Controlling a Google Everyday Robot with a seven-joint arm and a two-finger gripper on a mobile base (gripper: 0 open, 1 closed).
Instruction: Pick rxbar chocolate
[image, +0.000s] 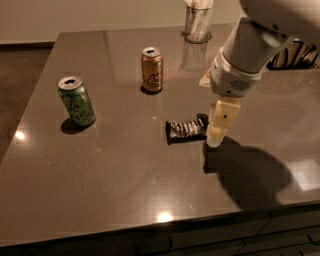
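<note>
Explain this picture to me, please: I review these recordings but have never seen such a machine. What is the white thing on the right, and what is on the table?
The white shape at the right is a robot's single arm. It ends in the gripper, a two-finger clamp: the cream part pointing down. There is only one picture, from a camera looking down at the table at a slant; where it is mounted is not recorded. On the dark, shiny table the black rxbar chocolate lies flat near the middle. A green can stands at the left, a gold can farther back, and a clear cup at the far edge. The gripper hangs low at the bar's right end. The bar lies on the table, not lifted; whether the gripper touches it cannot be told.
</note>
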